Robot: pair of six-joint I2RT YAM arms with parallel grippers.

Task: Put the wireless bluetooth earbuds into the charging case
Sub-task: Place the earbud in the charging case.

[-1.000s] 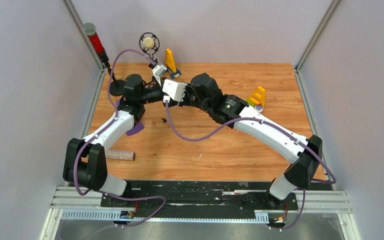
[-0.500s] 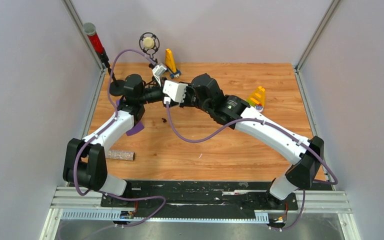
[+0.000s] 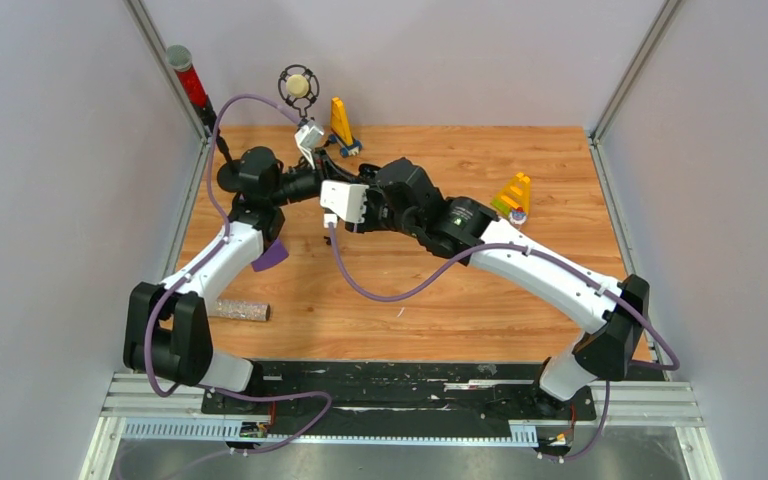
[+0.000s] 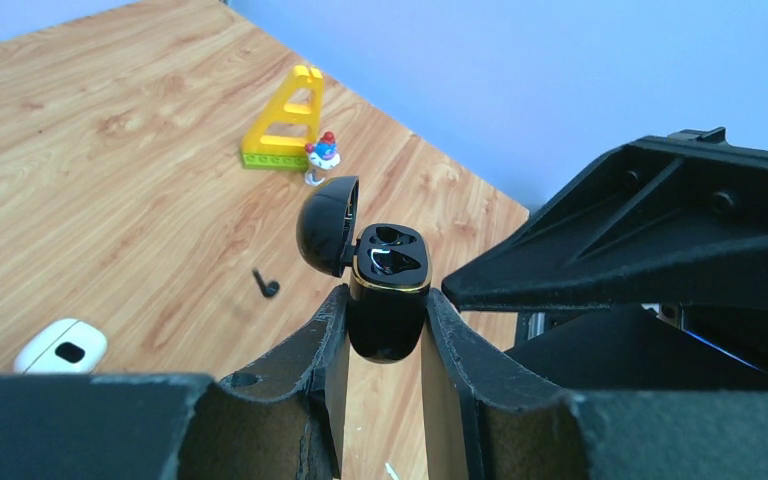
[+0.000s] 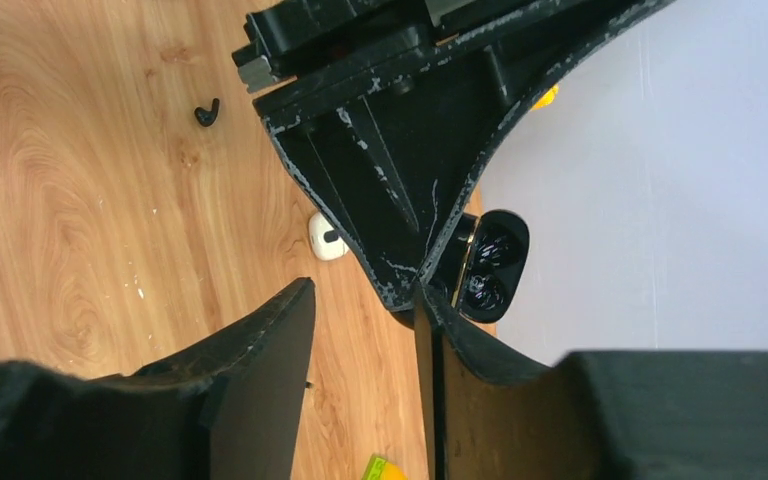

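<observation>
From above, both arms were seen over the back middle of the table (image 3: 440,320). Left wrist: the jaws of the left gripper (image 4: 385,300) were clamped on the open black charging case (image 4: 388,265), a black earbud (image 4: 265,286) lying on the table. Right wrist: the jaws of the right gripper (image 5: 362,290) were parted, empty

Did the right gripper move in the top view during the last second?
Yes. The right gripper drew back toward the near edge and slightly left, away from the orange block at the table's back.

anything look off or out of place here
A black earbud lies loose on the wooden table, away from the open black case clamped in the left gripper. Nothing looks spilled or broken.
</observation>
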